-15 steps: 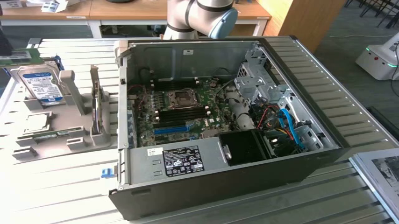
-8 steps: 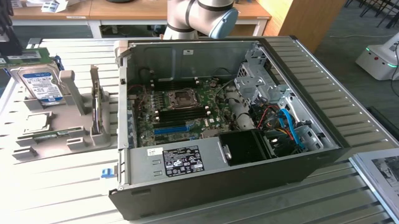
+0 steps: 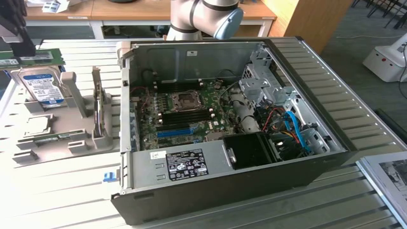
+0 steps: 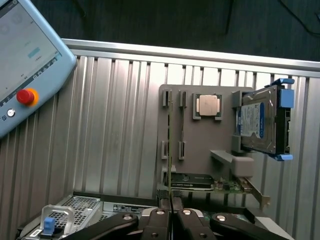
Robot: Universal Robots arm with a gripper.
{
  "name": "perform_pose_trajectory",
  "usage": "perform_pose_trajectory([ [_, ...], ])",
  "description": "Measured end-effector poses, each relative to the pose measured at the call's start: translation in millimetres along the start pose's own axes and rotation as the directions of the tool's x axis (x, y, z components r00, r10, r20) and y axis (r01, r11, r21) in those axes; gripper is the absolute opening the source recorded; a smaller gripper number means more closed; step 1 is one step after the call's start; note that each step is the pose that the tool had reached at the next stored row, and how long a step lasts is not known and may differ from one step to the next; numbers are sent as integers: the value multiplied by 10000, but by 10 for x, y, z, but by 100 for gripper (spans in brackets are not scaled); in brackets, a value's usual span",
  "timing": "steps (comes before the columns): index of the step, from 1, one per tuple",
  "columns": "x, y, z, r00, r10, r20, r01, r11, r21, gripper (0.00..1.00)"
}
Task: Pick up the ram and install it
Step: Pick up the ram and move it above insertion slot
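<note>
Gripper (image 4: 170, 215) is pinching the ram (image 3: 33, 58) between nearly closed fingers; in the wrist view the stick is showing edge-on. In the exterior view's upper left the ram is hanging level, just above the hard drive (image 3: 43, 88) in the frame. Drive and processor (image 3: 36, 125) are sitting in the gray holder (image 3: 83, 102). The open case (image 3: 305, 181) is lying toward the exterior view's right, well apart from the ram.

Open computer case (image 3: 216, 191) on the slatted table (image 3: 57, 200); beside it a grey holder (image 3: 77, 95) carries a hard drive (image 3: 43, 88) and, seemingly, a processor (image 3: 35, 125).
</note>
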State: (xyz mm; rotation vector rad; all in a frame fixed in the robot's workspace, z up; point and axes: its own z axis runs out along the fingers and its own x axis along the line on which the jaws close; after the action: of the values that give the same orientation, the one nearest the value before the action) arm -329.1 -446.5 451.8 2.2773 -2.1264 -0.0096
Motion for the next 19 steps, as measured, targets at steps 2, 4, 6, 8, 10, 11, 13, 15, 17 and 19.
perform_pose_trajectory([
  [2, 3, -40, 0, 10000, 0, 1, 0, 10000, 0, 12],
  [4, 6, -80, -2, 10000, -1, 0, 1, 10000, -3, 12],
  [6, 9, -120, -3, 10000, -1, 0, 1, 10000, -6, 12],
  [8, 12, -166, -4, 10000, 0, 0, 0, 10000, -10, 12],
  [10, 14, -209, -5, 10000, 1, 1, -1, 10000, -14, 12],
  [11, 16, -232, -5, 10000, 0, 1, 0, 10000, -16, 12],
  [13, 19, -279, -6, 10000, 0, 1, 0, 10000, -22, 12],
  [15, 23, -326, -8, 10000, -1, 2, 1, 10000, -28, 12],
  [17, 26, -371, -8, 10000, -1, 2, 1, 10000, -34, 12],
  [19, 29, -420, -9, 10000, 0, 3, 0, 10000, -40, 12],
])
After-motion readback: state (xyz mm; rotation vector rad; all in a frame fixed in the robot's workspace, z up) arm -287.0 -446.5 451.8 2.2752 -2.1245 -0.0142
